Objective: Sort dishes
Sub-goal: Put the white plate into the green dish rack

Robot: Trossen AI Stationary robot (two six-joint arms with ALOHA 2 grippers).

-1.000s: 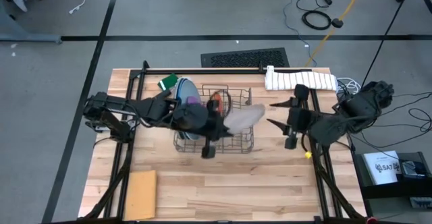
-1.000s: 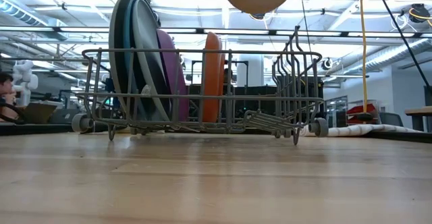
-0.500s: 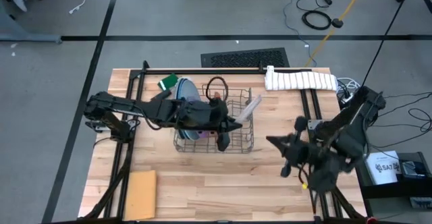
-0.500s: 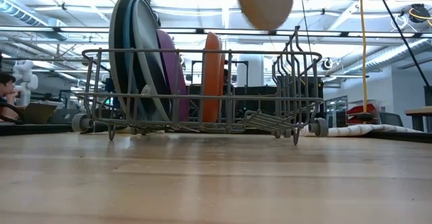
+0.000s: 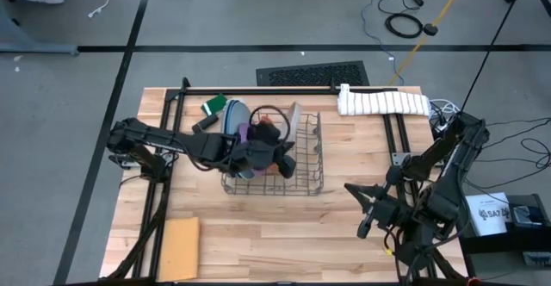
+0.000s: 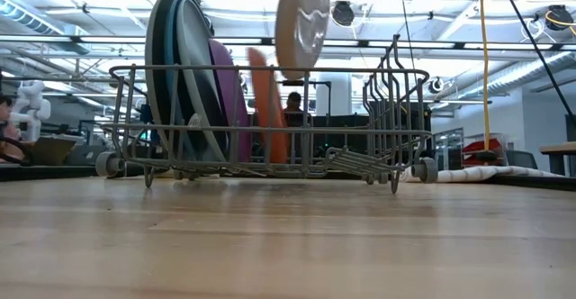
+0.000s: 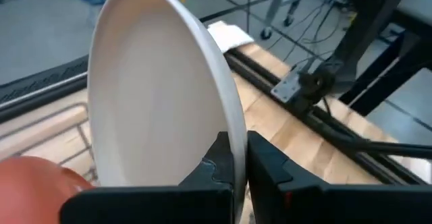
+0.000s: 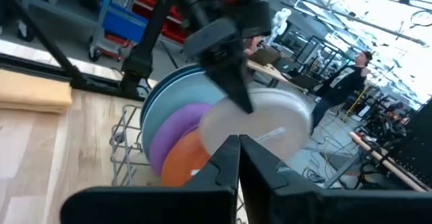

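A wire rack (image 5: 315, 162) stands mid-table. Upright in it are three large plates (image 6: 175, 74), a purple plate (image 6: 231, 96) and an orange plate (image 6: 266, 110) that leans. My left gripper (image 7: 237, 150) reaches over the rack from the table's left, shut on a light grey plate (image 6: 301, 24). That plate hangs on edge above the rack's right half. My right gripper (image 5: 356, 208) hovers shut and empty near the table's near right corner, pointing toward the rack. My left gripper pinches the light grey plate's rim (image 7: 236, 126) between its two fingers, one on each face. The fingers come from the table's left, slanting slightly down. The plate stands nearly upright on edge, lifted clear above the rack's wires.
A flat tan sheet (image 5: 179, 247) lies at the near left corner. A rolled white towel (image 5: 383, 102) and a green object (image 5: 213, 105) sit along the far edge. Black frame rails (image 5: 405, 161) run down both sides. Bare wood stretches in front of the rack.
My left gripper has rolled and sunk toward the rack, turning the light grey plate from flat to on edge. My right gripper has drawn back from the plate toward the near right corner, dropped lower and shut. The orange plate has tipped over to a lean.
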